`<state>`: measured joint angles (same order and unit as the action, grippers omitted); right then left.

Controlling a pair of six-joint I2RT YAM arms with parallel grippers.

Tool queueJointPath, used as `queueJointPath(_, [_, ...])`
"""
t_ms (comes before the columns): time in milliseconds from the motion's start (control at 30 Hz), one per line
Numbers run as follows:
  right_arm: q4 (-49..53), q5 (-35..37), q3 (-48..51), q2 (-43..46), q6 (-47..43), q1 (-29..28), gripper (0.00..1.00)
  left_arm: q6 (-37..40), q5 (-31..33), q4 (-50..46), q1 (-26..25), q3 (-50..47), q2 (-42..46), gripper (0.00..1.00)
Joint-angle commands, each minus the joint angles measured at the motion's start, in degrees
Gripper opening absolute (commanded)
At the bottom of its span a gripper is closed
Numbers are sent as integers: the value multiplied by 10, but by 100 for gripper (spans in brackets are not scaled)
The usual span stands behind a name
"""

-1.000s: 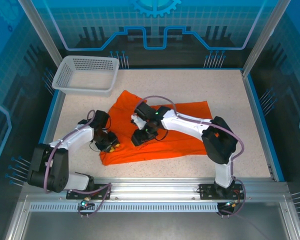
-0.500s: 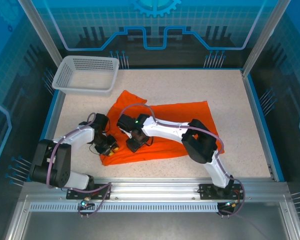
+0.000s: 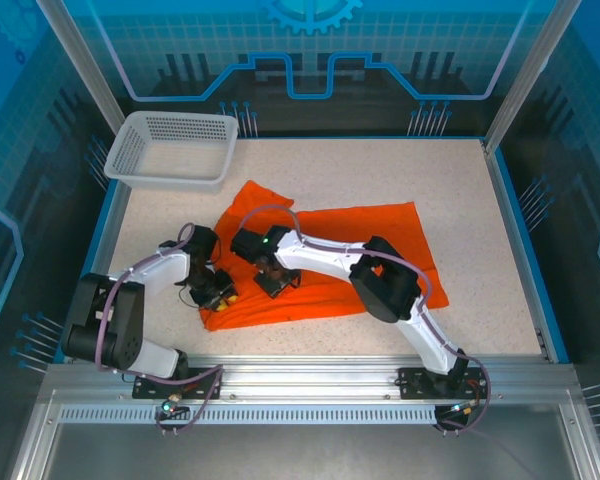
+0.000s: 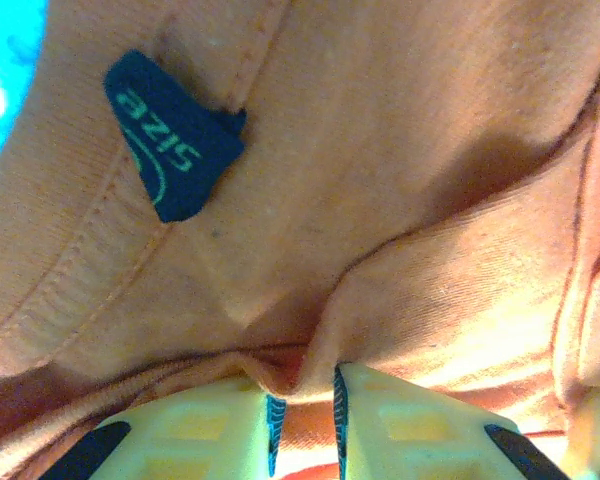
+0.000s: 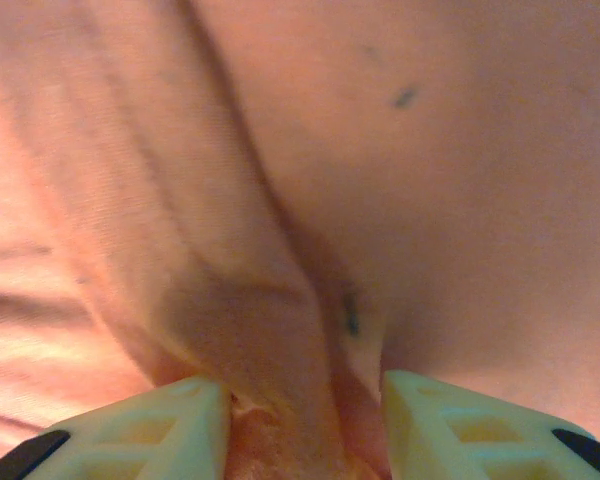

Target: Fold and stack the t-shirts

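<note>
Top view: over the last second my right arm (image 3: pixel 320 255) has folded in and swung left across the t-shirt (image 3: pixel 380 235). Its jaws now sit on the cloth's left half, just beside the left jaws, which have barely moved from the near-left corner. The t-shirt lies rumpled mid-table (image 3: pixel 460 190), its near side already folded over onto the body, near the white basket (image 3: pixel 165 172) at the far left.

Left wrist view: the jaws are narrow and pinch a small fold of orange fabric between the yellow fingers (image 4: pixel 190 420). The dark size tag (image 4: pixel 175 135) and the collar seam lie just beyond, so I judge this grip is at the neckline.

Right wrist view: the jaws stand about half wide and have been closing, with a raised ridge of cloth between the fingers (image 5: pixel 150 425). I cannot tell whether they have clamped it yet.

I judge both arms are gathering 1 edge to adjust a fold already begun, with more folding and stacking yet to come.
</note>
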<state>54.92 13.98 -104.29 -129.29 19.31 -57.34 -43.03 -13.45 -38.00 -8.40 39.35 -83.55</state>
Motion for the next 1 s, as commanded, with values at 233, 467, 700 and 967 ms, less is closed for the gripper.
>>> queueJointPath(233, [25, -67, -16, 38, 91, 122, 55, 41, 69, -16, 5, 4, -33, 23])
queueJointPath(467, [-111, -176, 93, 138, 48, 113, 56, 38, 61, -13, 5, 17, -36, 24])
queueJointPath(700, [-137, -207, 137, 175, 62, 125, 55, 45, 59, -28, 4, 43, -29, 24])
queueJointPath(967, [-122, -173, 171, 237, 159, 292, 70, 56, 62, -79, 3, 224, -12, 39])
